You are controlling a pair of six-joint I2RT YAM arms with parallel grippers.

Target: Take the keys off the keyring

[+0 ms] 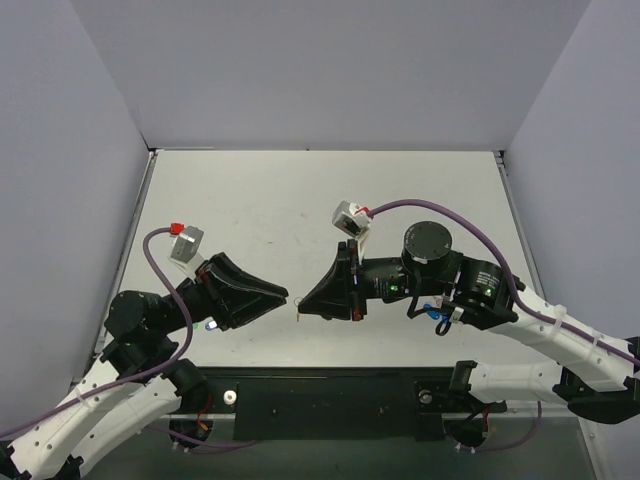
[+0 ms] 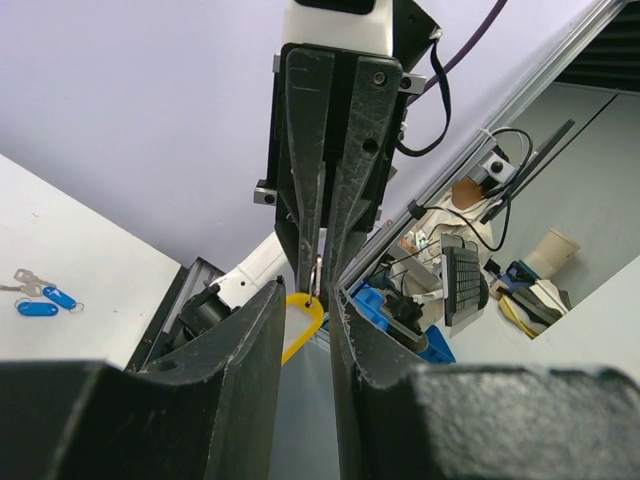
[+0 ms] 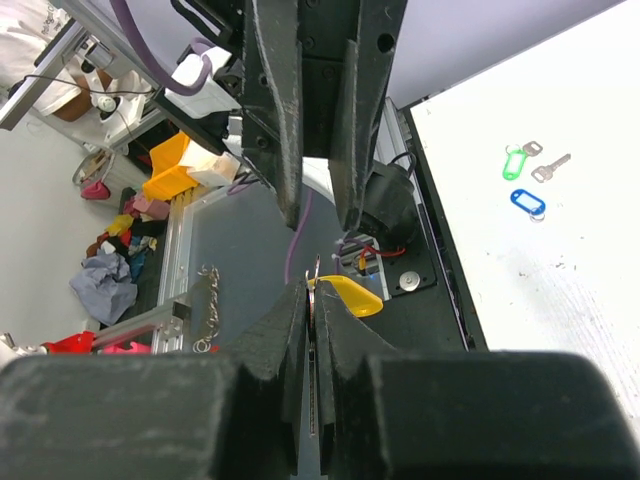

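Observation:
My right gripper (image 3: pixel 316 292) is shut on the thin metal keyring (image 3: pixel 317 272), held in the air above the table. Its yellow tag (image 3: pixel 352 296) sticks out beside the pads. In the left wrist view the keyring (image 2: pixel 317 272) shows pinched between the right fingertips, with the yellow tag (image 2: pixel 300 318) hanging below. My left gripper (image 2: pixel 308 298) is open, tip to tip with the right one, with the tag just beyond its gap. In the top view the left gripper (image 1: pixel 283 296) and right gripper (image 1: pixel 303 308) almost meet. I cannot make out the key.
Two blue tags (image 2: pixel 42 302) with silver keys (image 2: pixel 24 278) lie on the table. A green tag (image 3: pixel 514 163), a silver key (image 3: pixel 551 167) and a blue tag (image 3: pixel 527 201) lie elsewhere on it. Grey walls enclose the white table (image 1: pixel 260 200).

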